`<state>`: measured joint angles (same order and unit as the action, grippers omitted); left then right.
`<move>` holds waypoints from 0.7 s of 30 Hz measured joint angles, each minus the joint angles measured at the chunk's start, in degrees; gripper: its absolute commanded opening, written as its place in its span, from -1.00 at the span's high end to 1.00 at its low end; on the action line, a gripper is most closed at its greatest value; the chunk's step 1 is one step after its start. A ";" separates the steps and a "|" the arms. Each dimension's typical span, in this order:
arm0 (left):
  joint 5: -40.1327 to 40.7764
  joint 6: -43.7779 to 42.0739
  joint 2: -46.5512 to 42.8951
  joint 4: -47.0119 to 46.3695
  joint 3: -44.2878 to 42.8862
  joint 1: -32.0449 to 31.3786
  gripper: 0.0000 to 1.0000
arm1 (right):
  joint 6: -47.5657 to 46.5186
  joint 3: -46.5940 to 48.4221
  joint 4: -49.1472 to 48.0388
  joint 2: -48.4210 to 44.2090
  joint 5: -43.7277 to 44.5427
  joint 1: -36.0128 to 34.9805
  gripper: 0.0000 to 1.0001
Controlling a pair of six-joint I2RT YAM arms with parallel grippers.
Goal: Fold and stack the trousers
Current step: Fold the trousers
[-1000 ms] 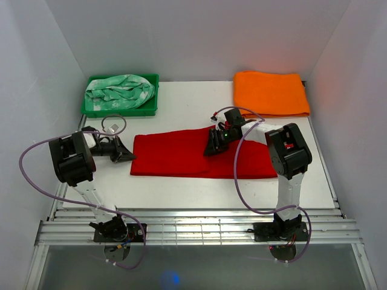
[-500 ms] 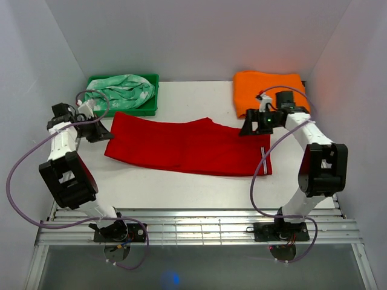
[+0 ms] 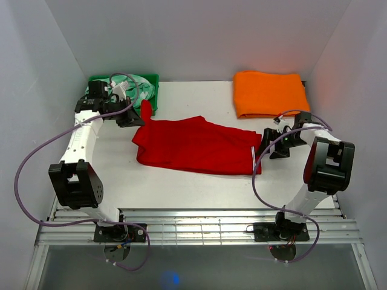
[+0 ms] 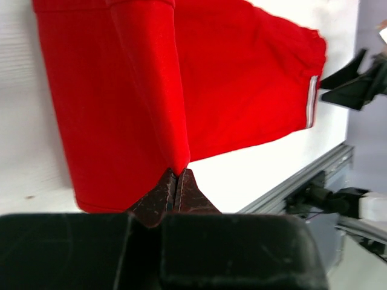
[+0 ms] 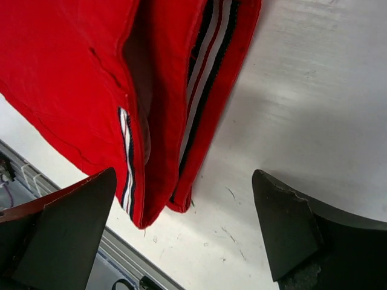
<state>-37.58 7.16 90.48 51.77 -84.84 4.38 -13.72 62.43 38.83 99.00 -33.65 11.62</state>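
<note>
While the left gripper (image 4: 176,174) pinches the trousers (image 3: 193,145), apparently a leg end, the right gripper (image 3: 269,145) gapes empty beside them.

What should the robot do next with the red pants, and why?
Probably carry the pinched end across toward the striped end. The left gripper is shut on one end of the trousers, lifting it up, while the right gripper hangs open beside the striped end, holding nothing. That would likely fold them in half.
</note>
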 measured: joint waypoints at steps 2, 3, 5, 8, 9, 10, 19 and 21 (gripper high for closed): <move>0.52 3.96 0.09 -1.31 -0.11 -2.45 1.00 | 0.22 -0.48 -1.07 2.03 -1.29 -0.09 -0.80; 1.05 5.79 0.17 -2.03 -0.09 -3.78 1.00 | 0.72 -0.68 -1.64 3.10 -2.10 -0.07 -0.69; 1.86 9.22 0.28 -3.96 -0.07 -6.34 1.00 | 1.42 -0.83 -2.69 4.22 -4.52 -0.02 -0.32; 2.34 13.94 0.66 -7.08 -0.09 -11.19 1.00 | 2.73 -2.01 -5.70 6.10 -7.23 0.00 0.23; 2.49 15.37 1.03 -7.98 -0.09 -13.00 1.00 | 3.19 -2.43 -6.60 6.69 -7.63 -0.11 0.34; 2.62 16.44 1.40 -8.66 -0.09 -14.40 1.00 | 3.74 -2.73 -7.15 7.39 -8.35 -0.17 0.58; 7.89 26.58 7.43 -14.86 -0.83 -28.44 1.00 | 4.76 -3.23 -8.92 8.63 -11.23 -1.03 0.84; 9.46 28.22 8.96 -15.78 -2.45 -31.17 1.00 | 4.76 -3.37 -9.05 8.63 -11.54 -1.20 0.84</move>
<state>-28.12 35.38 99.44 35.99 -87.29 -26.79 -8.95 59.07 29.78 107.63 -45.19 10.41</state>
